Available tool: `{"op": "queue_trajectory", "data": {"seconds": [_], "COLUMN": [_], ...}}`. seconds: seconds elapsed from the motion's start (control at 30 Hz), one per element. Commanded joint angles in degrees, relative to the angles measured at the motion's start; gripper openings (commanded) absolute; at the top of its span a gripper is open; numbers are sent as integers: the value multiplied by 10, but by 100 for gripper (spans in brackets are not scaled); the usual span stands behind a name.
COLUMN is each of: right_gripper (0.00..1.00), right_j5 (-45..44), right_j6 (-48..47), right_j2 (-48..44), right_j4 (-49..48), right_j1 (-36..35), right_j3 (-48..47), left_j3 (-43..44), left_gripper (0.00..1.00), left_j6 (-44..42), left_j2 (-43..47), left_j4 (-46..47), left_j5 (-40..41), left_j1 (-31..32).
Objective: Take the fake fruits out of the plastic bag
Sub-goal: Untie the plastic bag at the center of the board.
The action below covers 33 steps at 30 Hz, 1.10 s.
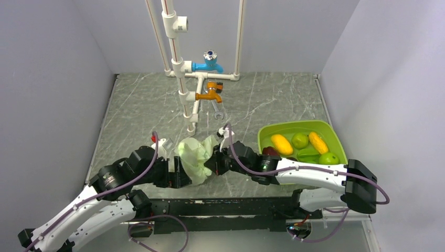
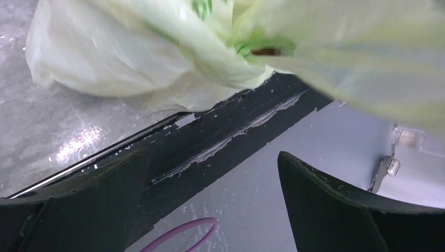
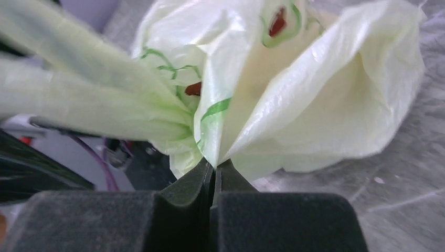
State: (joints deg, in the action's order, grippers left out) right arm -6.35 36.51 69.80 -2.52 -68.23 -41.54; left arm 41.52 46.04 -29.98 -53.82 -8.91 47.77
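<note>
right claw (image 3: 214,170) is clenched tight on a fold of the plastic bag (image 3: 315,94). left claw (image 2: 210,168) is spread wide, nothing between its fingers, the bag just past the tips. the bag's bunched up between both claws, low on the bench (image 1: 262,100). fake fruits (image 1: 282,144) sit in the green tray (image 1: 296,125) off to the right.

Crumpled pale-green plastic bag (image 1: 196,156) left of lime tray (image 1: 294,125) with yellow, green, dark-red fake fruits (image 1: 300,140).
</note>
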Motion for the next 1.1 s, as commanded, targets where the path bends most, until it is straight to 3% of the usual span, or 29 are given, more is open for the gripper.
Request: {"op": "queue_trajectory", "data": {"seconds": [0.0,0.23,0.37,0.5,0.73,0.83,0.93,1.07], "right_gripper": [0,0,0,0,0,0,0,0], "right_j5": [-18,-28,-4,35,58,61,76,81], "right_j6": [87,126,134,130,132,130,126,122], "right_j2": [5,55,84,113,126,130,133,134], "right_j4": [-92,-123,-148,-152,-146,-141,-147,-145], "right_j1": [0,0,0,0,0,0,0,0], "right_j3": [-44,-73,-83,-99,-104,-107,-109,-111], "left_j3": [33,134,172,159,73,61,69,82], "left_gripper": [99,99,99,99,97,80,53,48], "left_j6": [32,39,18,28,39,31,39,32], "left_j2": [-3,-50,-115,-136,-21,-11,-35,-78], "left_j4": [-48,-165,-199,-164,-29,-2,-9,2], "left_j5": [55,205,217,216,206,193,196,181], "left_j1": [2,3,2,6,20,19,19,19]}}
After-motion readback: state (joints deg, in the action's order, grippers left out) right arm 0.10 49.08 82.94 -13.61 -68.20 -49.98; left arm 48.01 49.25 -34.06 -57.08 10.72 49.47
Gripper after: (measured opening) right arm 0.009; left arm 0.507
